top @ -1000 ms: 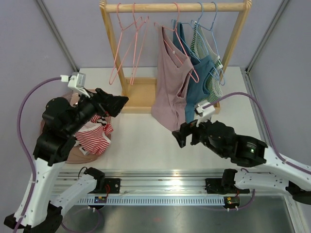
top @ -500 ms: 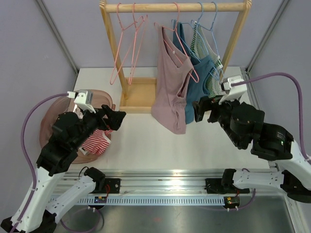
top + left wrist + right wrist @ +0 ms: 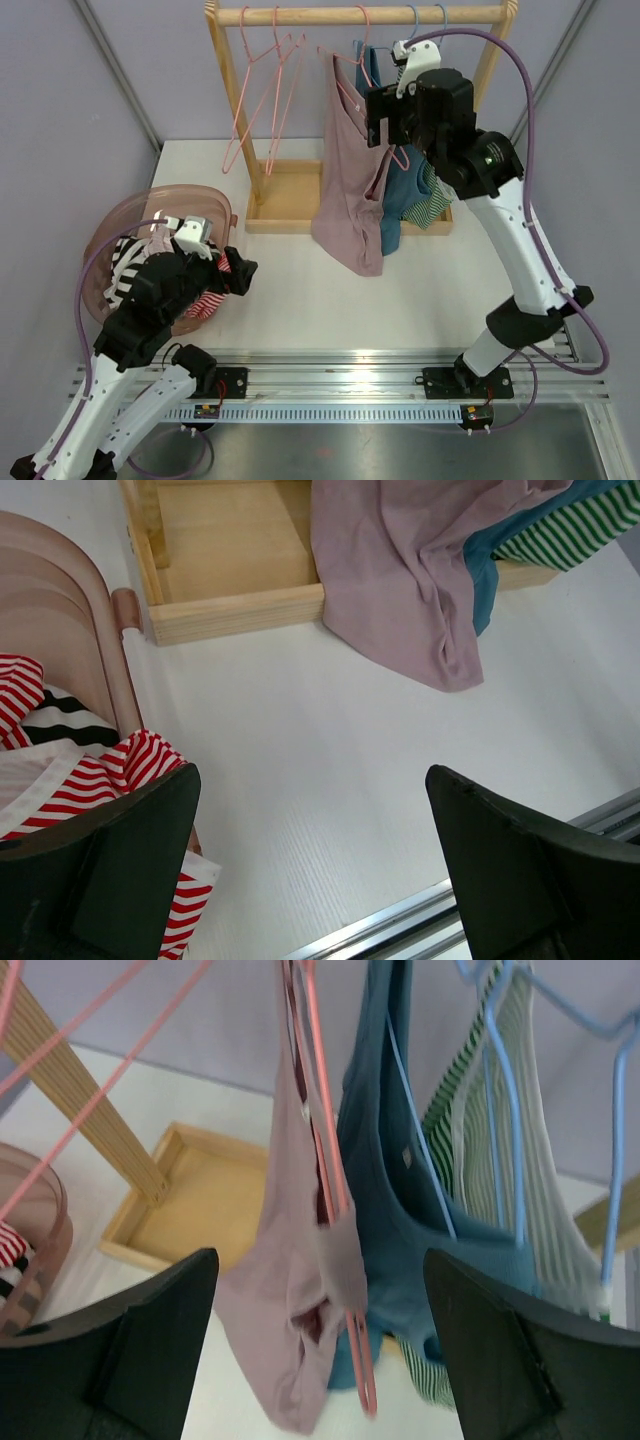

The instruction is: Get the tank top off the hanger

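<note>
A mauve tank top (image 3: 345, 190) hangs on a pink hanger (image 3: 400, 158) from the wooden rail (image 3: 300, 15); its hem droops to the table. In the right wrist view the tank top (image 3: 285, 1300) and its hanger (image 3: 335, 1190) show straight ahead, between my fingers but farther off. My right gripper (image 3: 378, 118) is raised to shoulder height of the garment, open and empty (image 3: 318, 1260). My left gripper (image 3: 238, 272) is well above the table beside the basket, open with only bare table between its fingers (image 3: 312, 775). The tank top's hem (image 3: 400, 580) lies far ahead of it.
A blue top (image 3: 402, 192) and a green-striped top (image 3: 432, 200) hang on blue hangers behind the tank top. Two bare pink hangers (image 3: 265, 90) hang at the rail's left. The rack's wooden base (image 3: 285, 195) is beneath. A pink basket (image 3: 105, 250) holds striped clothes (image 3: 200, 290).
My right arm rose from well above the table to the rail's height, now facing the tank top's upper part. My left arm drew back and down beside the basket.
</note>
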`<state>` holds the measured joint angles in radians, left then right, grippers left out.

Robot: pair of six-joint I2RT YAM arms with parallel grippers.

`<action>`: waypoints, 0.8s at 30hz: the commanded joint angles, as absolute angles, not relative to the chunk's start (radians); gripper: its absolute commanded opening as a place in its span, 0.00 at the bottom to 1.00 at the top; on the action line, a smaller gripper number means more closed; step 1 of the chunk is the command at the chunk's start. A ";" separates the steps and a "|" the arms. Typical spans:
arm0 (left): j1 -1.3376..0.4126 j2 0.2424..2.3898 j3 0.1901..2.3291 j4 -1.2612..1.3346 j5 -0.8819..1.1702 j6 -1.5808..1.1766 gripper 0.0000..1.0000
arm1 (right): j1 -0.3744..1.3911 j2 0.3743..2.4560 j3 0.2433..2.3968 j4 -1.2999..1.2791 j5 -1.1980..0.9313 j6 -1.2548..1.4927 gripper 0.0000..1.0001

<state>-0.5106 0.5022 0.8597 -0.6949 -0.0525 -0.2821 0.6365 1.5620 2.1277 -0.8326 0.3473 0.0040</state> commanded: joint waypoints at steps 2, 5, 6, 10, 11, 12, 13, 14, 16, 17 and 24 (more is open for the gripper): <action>-0.514 0.488 0.834 -0.646 -0.026 -0.258 0.99 | 0.575 1.709 2.399 -0.931 0.164 -0.075 0.90; -0.514 0.483 0.827 -0.644 -0.018 -0.261 0.99 | 0.545 1.816 2.534 -0.975 0.092 -0.083 0.78; -0.514 0.482 0.824 -0.641 -0.009 -0.261 0.99 | 0.542 1.856 2.555 -0.980 0.084 -0.087 0.75; -0.514 0.472 0.819 -0.641 -0.011 -0.261 0.99 | 0.519 1.931 2.638 -0.977 0.057 -0.110 0.62; -0.514 0.471 0.819 -0.638 -0.009 -0.261 0.99 | 0.511 1.943 2.646 -0.976 0.029 -0.110 0.60; -0.514 0.468 0.818 -0.637 -0.008 -0.261 0.99 | 0.508 1.962 2.657 -0.976 0.023 -0.112 0.56; -0.514 0.468 0.815 -0.637 -0.008 -0.261 0.99 | 0.508 1.968 2.671 -0.970 0.017 -0.118 0.53; -0.514 0.472 0.813 -0.634 -0.006 -0.261 0.99 | 0.508 1.973 2.675 -0.965 0.006 -0.124 0.47; -0.514 0.479 0.813 -0.634 -0.006 -0.261 0.99 | 0.508 1.982 2.678 -0.951 0.006 -0.130 0.35; -0.514 0.483 0.813 -0.634 -0.006 -0.261 0.99 | 0.506 1.983 2.678 -0.948 0.006 -0.133 0.32; -0.514 0.491 0.813 -0.632 -0.006 -0.259 0.99 | 0.508 1.991 2.651 -0.911 0.037 -0.140 0.15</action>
<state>-0.5106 0.4805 0.8215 -0.6842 -0.0292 -0.2771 0.5110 1.9976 2.6240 -0.9668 0.0406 -0.1196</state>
